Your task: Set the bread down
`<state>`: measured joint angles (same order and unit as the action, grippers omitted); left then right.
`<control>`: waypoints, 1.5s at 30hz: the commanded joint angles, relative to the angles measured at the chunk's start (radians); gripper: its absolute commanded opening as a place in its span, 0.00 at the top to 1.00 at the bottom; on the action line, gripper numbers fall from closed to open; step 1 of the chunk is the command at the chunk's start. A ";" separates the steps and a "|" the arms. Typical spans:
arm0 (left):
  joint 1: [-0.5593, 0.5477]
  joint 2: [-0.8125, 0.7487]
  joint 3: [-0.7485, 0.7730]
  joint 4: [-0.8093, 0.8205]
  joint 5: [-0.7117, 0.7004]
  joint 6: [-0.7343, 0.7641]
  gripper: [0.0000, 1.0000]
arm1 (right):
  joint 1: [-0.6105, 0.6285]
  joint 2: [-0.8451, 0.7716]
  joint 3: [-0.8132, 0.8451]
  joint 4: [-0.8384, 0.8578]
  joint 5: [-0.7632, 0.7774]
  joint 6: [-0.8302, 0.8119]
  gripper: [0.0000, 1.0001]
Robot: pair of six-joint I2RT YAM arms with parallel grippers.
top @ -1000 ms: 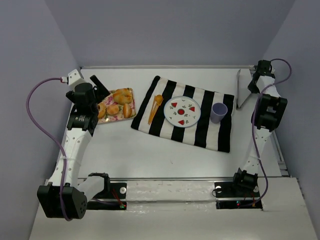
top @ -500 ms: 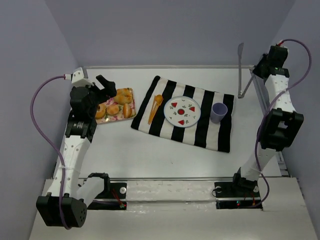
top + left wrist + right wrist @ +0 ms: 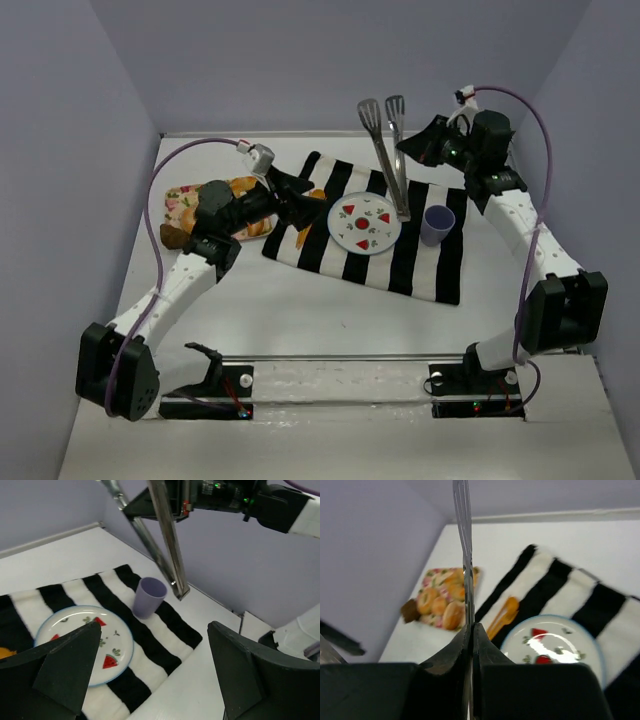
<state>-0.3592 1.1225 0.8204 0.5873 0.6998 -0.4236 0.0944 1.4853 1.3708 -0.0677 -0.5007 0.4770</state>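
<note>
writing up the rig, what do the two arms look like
Both the left arm and right arm have white links and black joint housings, with a purple cable looping off each. The claw fingers are matte black, wedge-shaped.

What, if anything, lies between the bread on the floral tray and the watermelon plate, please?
The orange spoon lies on the striped cloth, between the bread and the plate. In the top view the left gripper, fingers open, hangs over that same stretch. Nothing else visible intervenes.
</note>
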 commanded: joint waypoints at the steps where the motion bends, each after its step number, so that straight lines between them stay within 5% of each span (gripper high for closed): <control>1: -0.090 0.124 0.046 0.307 0.105 0.002 0.01 | 0.080 -0.048 -0.053 0.352 -0.286 0.224 0.93; 6: -0.110 0.295 0.083 0.648 0.234 -0.160 0.01 | 0.103 -0.024 -0.154 0.736 -0.447 0.576 0.93; 10: -0.138 0.351 0.085 0.895 0.247 -0.286 0.01 | 0.142 0.015 -0.185 0.951 -0.458 0.702 0.93; 18: -0.176 0.385 0.117 0.990 0.191 -0.326 0.01 | 0.183 0.078 -0.197 1.138 -0.374 0.830 0.93; 26: -0.199 0.372 0.115 1.022 0.170 -0.340 0.01 | 0.214 0.064 -0.188 0.967 -0.251 0.686 0.93; 45: -0.233 0.304 0.174 0.614 0.046 -0.098 0.01 | 0.369 -0.052 -0.259 0.738 0.126 0.388 0.93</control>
<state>-0.5831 1.4864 0.9249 1.1923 0.7918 -0.6010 0.4179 1.5024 1.1500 0.6964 -0.4919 0.9794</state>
